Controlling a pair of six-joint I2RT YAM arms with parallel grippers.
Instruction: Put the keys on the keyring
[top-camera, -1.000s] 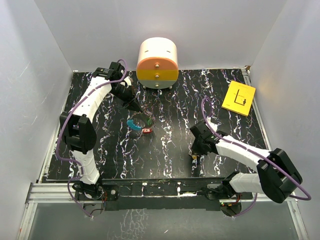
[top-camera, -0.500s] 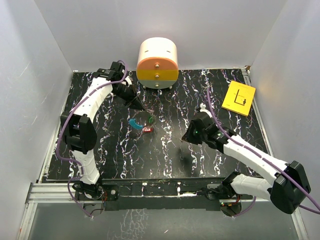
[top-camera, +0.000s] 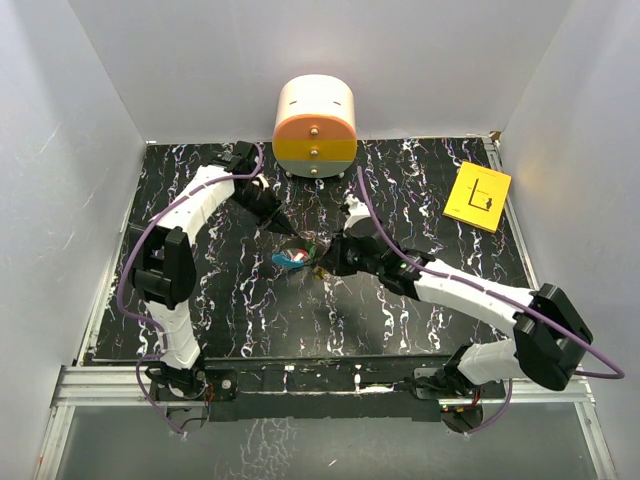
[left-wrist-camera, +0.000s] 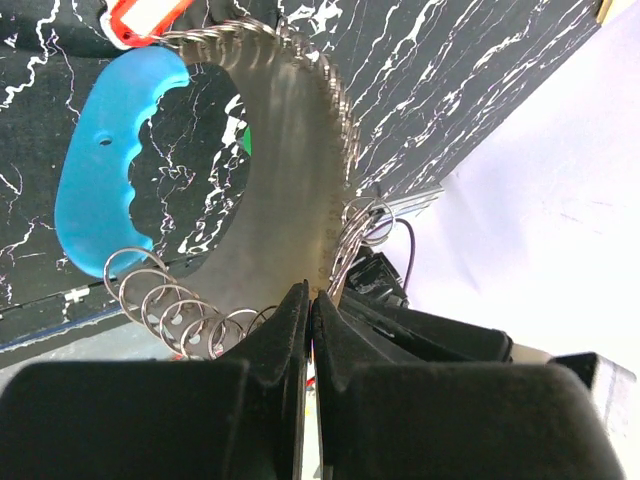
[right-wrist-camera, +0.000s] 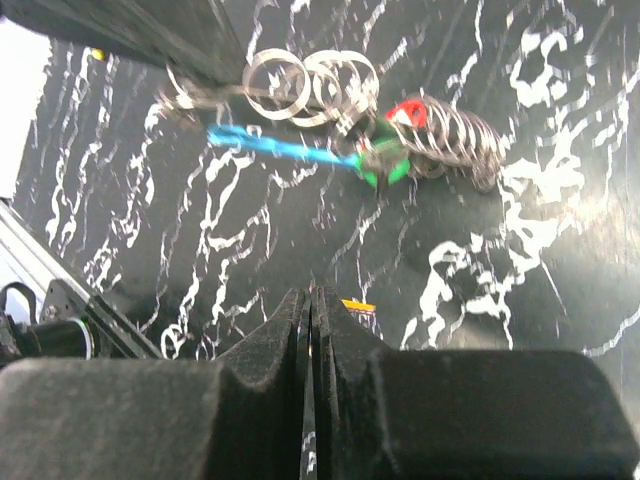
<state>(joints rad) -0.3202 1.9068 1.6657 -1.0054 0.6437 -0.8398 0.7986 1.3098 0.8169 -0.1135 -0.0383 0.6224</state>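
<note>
1. At table (top-camera: 240, 310) centre, left gripper (left-wrist-camera: 309, 300) pinches the keyring (left-wrist-camera: 300, 170); green key (right-wrist-camera: 381, 164) and red key (right-wrist-camera: 407, 113) lie against it.
2. Just beside, right gripper (right-wrist-camera: 309, 300) has its fingers pressed together.
3. Risk: contact may knock the keyring from the thin pinch.

The top external camera sits above and behind the arm bases, facing forward and down. It is far enough off to take in the whole black, white-veined tabletop (top-camera: 440, 200) up to the white back wall (top-camera: 400, 60). The left wrist camera looks along the left gripper (left-wrist-camera: 308, 295), very close to the silver metal keyring (left-wrist-camera: 290, 180) with its blue plastic grip. The right wrist camera looks past the right gripper (right-wrist-camera: 308, 295), steeply down at the tabletop from somewhat farther off. All three views share that keyring.
</note>
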